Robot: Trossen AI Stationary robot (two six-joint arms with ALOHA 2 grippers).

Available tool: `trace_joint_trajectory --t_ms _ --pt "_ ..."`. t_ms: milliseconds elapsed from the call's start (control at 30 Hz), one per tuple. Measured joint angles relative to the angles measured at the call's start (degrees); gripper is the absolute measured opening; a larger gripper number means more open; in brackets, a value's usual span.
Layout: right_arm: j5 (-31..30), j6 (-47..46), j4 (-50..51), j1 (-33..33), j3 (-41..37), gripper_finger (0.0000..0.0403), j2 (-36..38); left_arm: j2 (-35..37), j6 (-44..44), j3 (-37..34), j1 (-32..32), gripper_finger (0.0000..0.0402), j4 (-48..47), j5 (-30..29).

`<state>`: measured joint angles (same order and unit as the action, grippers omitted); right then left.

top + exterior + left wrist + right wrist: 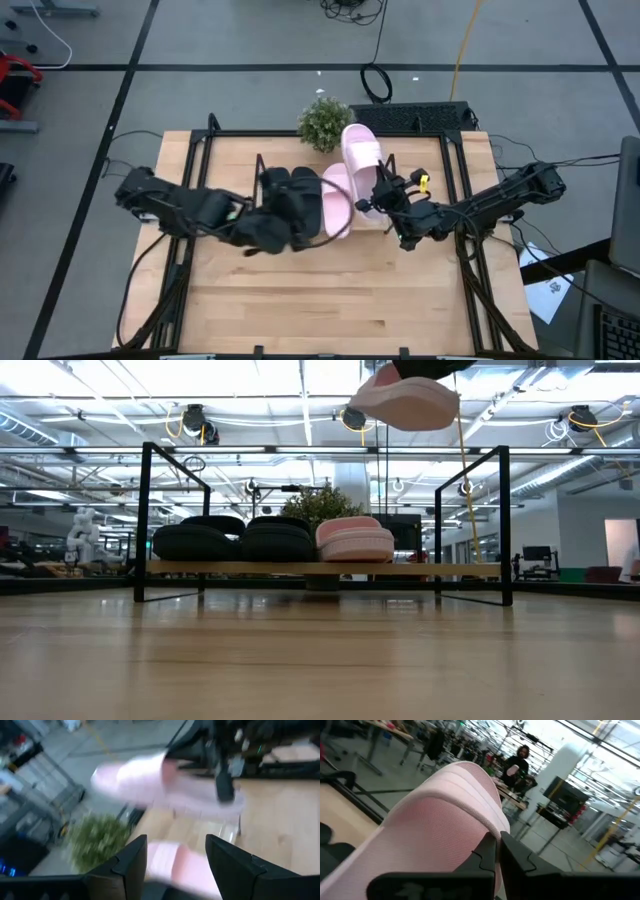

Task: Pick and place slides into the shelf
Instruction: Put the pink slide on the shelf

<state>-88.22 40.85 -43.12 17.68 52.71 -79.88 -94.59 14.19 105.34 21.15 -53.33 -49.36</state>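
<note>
Pale wood covers the desk (330, 300), which stands on a grey floor crossed by dark lines, with a small green plant (323, 122) at its far edge. On the desk sits the shelf (320, 569), a thin dark wire frame over a light wood base. Two matte black slides (235, 540) lie side by side on it, and just beside them rests one pale pink slide (355, 540), its wide strap ribbed and rounded.

A second pink slide (360, 152) hangs in the air above the shelf's open right end; in the low view it shows well above the top rail. Its strap is a fine woven pink with raised ridges. The right pincer (383, 203) is clamped tight on this slide, its dark fingers (490, 852) nearly meeting over the strap's edge.

The left pincer (300, 215) moves quickly over the black slides, spread apart and gripping nothing, with the resting pink slide showing between its fingers (127, 865).

Beyond the desk, a person (517, 765) stands in the room.
</note>
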Motion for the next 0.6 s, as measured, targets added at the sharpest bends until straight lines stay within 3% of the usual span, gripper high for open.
trace_joint_trajectory --t_ms 233,367,467,600 --pt "3.1 -1.0 0.0 1.3 0.0 0.0000 0.0 -4.7 -14.5 0.0 -4.0 0.0202 16.0 7.8" --pt "3.8 -1.0 0.1 2.3 0.0 0.0000 0.0 -6.0 -15.7 0.0 -6.0 0.0202 18.3 9.4" --pt "7.6 -1.2 0.1 2.8 0.0 0.0000 0.0 -7.1 -15.6 0.0 -7.2 0.0202 19.7 11.0" --pt "8.9 -2.2 0.4 2.7 0.0 0.0000 0.0 -8.4 -15.6 0.0 -8.1 0.0202 20.1 9.9"
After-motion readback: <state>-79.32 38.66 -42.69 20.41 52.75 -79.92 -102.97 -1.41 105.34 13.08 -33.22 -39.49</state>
